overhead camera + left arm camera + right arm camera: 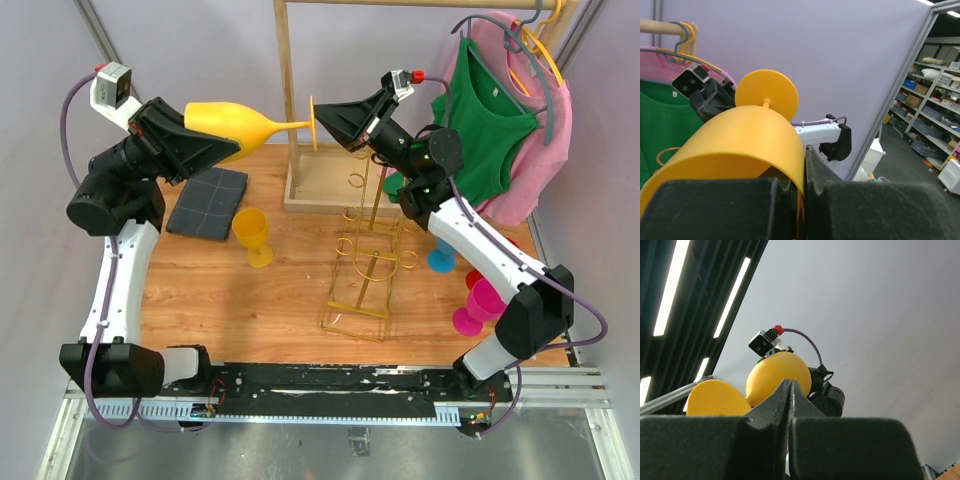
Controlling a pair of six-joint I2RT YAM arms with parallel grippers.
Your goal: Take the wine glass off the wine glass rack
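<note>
No legible text in any view, white neck tag (674,93) on green shirt (662,130) too small to read

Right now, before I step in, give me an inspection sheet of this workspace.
Surface: wooden table, no spills seen.
Job's things: yellow wine glass is off the gold rack, held sideways in the air; the rack stands on the table.
Clutter: small yellow goblet, dark cloth, blue goblet, pink goblets.
Grippers: left claw is shut on the glass's bowl rim. Right claw is shut at its foot and seems to pinch the edge.
Cables: a purple cable loops along each arm; no snag seen.
Surroundings: wooden clothes rail with green top and pink garment; grey walls.
</note>
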